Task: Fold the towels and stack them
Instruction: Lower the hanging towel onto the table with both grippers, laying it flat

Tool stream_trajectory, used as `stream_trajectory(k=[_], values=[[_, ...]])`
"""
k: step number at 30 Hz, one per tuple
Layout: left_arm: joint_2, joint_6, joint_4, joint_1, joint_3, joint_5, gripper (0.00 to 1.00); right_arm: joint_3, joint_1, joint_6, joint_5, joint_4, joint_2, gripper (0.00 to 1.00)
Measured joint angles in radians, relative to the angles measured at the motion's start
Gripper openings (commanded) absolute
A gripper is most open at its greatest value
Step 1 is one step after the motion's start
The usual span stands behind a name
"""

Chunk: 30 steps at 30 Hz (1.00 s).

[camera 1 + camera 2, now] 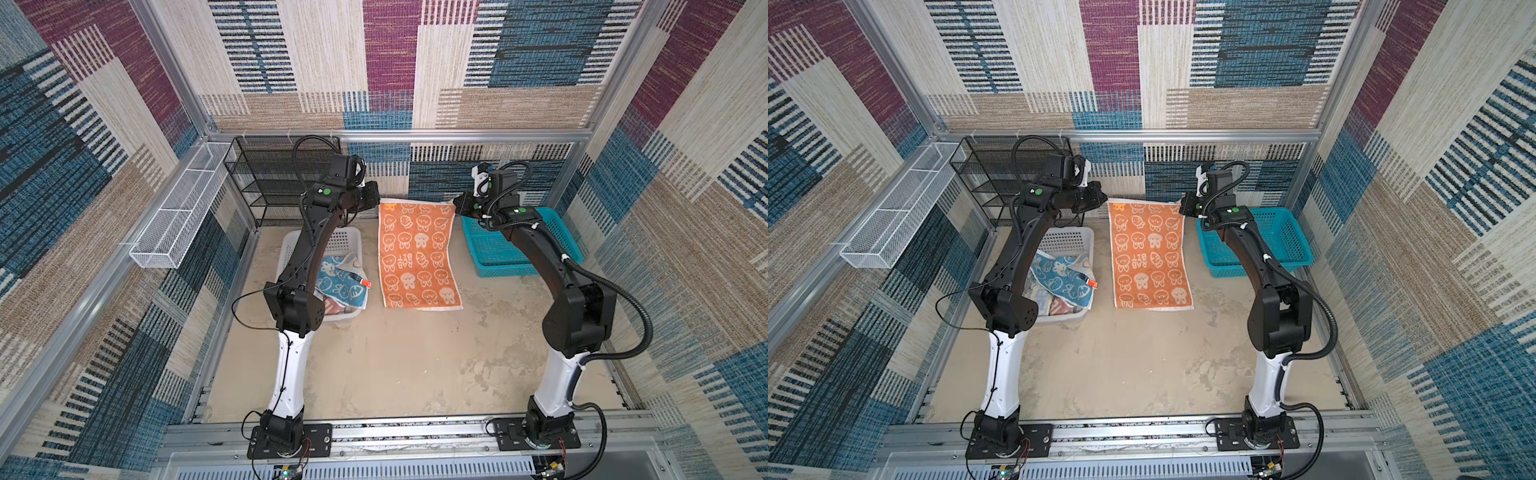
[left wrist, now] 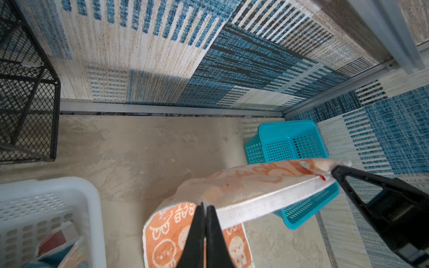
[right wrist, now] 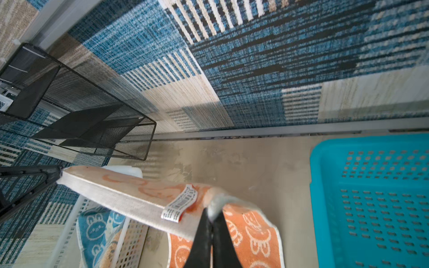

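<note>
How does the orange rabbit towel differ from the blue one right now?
The orange rabbit towel is spread out full length, its near end on the table; the blue towel lies crumpled in the white basket. The left gripper and right gripper pinch the orange rabbit towel's raised far corners; nothing holds the blue towel. Both carry cartoon prints.

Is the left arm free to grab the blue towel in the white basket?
Probably not yet: the left gripper is shut on the orange towel. The blue towel lies uncovered in the white basket, close below that arm.
</note>
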Motion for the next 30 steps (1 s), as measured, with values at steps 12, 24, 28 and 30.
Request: stream_trajectory(k=[12, 24, 28, 30], values=[[0.151, 0.042, 0.166, 0.002, 0.026, -0.019, 0.0, 0.171, -0.016, -0.034, -0.002, -0.025, 0.203, 0.0], [0.073, 0.137, 0.38, -0.016, -0.011, -0.011, 0.0, 0.452, -0.051, -0.053, -0.021, -0.077, 0.32, 0.0], [0.12, 0.16, 0.412, -0.016, 0.036, -0.028, 0.0, 0.457, -0.055, -0.059, -0.022, -0.077, 0.326, 0.0], [0.142, 0.167, 0.413, -0.015, 0.054, -0.034, 0.0, 0.474, -0.06, -0.061, -0.028, -0.078, 0.335, 0.0]])
